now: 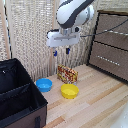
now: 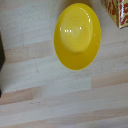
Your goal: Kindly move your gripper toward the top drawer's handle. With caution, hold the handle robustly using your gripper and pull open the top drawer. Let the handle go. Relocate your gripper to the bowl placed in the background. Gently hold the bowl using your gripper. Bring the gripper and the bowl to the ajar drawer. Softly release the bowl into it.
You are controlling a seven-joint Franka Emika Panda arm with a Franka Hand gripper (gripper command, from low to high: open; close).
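Observation:
In the exterior view my gripper (image 1: 61,51) hangs high over the wooden floor, open, its two dark-blue fingers apart with nothing between them. The blue bowl (image 1: 44,84) sits on the floor below it, toward the exterior view's left, beside the black box. The top drawer (image 1: 114,25) of the dresser on the exterior view's right looks shut, and its thin silver handle (image 1: 117,33) runs across the front, well away from the gripper. The wrist view shows neither the blue bowl nor my fingers.
A yellow bowl (image 1: 69,90) (image 2: 77,36) lies almost under the gripper. A red-and-yellow carton (image 1: 67,74) (image 2: 116,11) stands behind it. A black fabric box (image 1: 17,95) fills the exterior view's left. A lower drawer (image 1: 107,60) sits under the top one.

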